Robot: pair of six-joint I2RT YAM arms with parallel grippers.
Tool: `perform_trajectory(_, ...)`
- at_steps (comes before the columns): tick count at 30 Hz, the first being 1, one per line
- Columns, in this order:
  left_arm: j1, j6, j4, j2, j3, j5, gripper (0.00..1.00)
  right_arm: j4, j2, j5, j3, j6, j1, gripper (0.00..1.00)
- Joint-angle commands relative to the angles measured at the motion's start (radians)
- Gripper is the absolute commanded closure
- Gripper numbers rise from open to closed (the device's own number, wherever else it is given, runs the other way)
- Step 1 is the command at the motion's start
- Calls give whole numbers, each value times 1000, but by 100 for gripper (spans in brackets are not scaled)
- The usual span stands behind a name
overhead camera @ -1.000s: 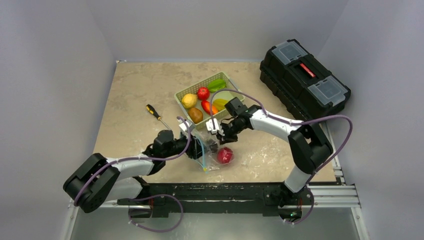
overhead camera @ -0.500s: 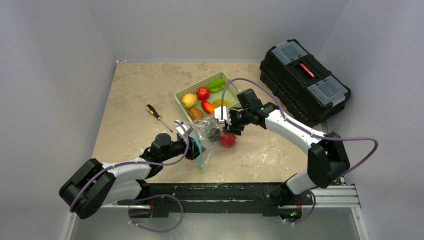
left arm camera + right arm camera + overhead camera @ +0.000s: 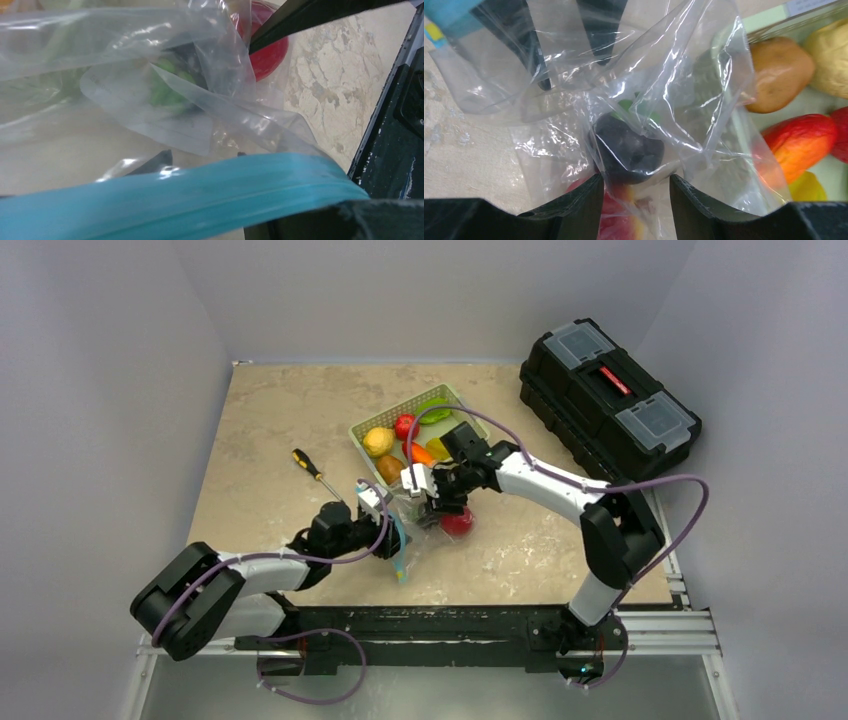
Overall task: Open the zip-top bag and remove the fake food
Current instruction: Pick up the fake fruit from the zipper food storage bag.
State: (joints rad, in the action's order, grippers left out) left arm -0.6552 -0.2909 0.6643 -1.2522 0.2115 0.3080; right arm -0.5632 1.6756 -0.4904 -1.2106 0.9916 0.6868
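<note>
The clear zip-top bag (image 3: 412, 528) stands crumpled at mid-table, its light-blue zipper strip (image 3: 165, 200) toward the left arm. My left gripper (image 3: 388, 530) is at the bag's mouth. Its two fingers (image 3: 524, 50) stand apart and show through the plastic, so it is open. Above the bag's far end my right gripper (image 3: 634, 182) is open, straddling a dark fake fruit (image 3: 629, 147) with green leaves inside the bag. A red apple (image 3: 458, 523) lies at the bag's right end; I cannot tell whether it is inside the bag.
Behind the bag the green basket (image 3: 357, 432) holds several pieces of fake food: yellow, red, green, orange and brown. A yellow-and-black screwdriver (image 3: 312, 468) lies to the left. A black toolbox (image 3: 608, 400) sits at the back right.
My right gripper went from shut to open, swung right, then came back left over the bag. The red apple shifted a little away from the front of the table, still at the bag's right end.
</note>
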Motion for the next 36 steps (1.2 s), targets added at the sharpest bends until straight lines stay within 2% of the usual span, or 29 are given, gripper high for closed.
perform_trajectory(1, -2, 29, 28, -24, 31, -4, 49, 0, 42, 76, -26, -3, 21, 50)
perform_trajectory(4, -2, 26, 36, -37, 33, -3, 48, -1, 74, 92, -21, 6, 25, 50)
perform_trajectory(10, -3, 32, 50, -43, 26, 0, 45, -50, 94, 21, 9, 76, 44, 54)
perform_trajectory(16, -5, 47, 100, -9, -13, -16, 38, -138, 145, -71, -35, 134, 79, 68)
perform_trajectory(23, -11, 94, 134, 13, -40, 28, 37, -173, 158, -150, -71, 144, 95, 74)
perform_trajectory(27, -14, 96, 139, 10, -42, 62, 37, -217, 171, -243, -99, 145, 95, 84)
perform_trajectory(31, -19, 93, 175, 11, -55, 125, 36, -266, 203, -330, -124, 130, 95, 85)
perform_trajectory(36, -32, 86, 222, 1, -64, 182, 36, -225, 211, -357, -118, 48, 89, 84)
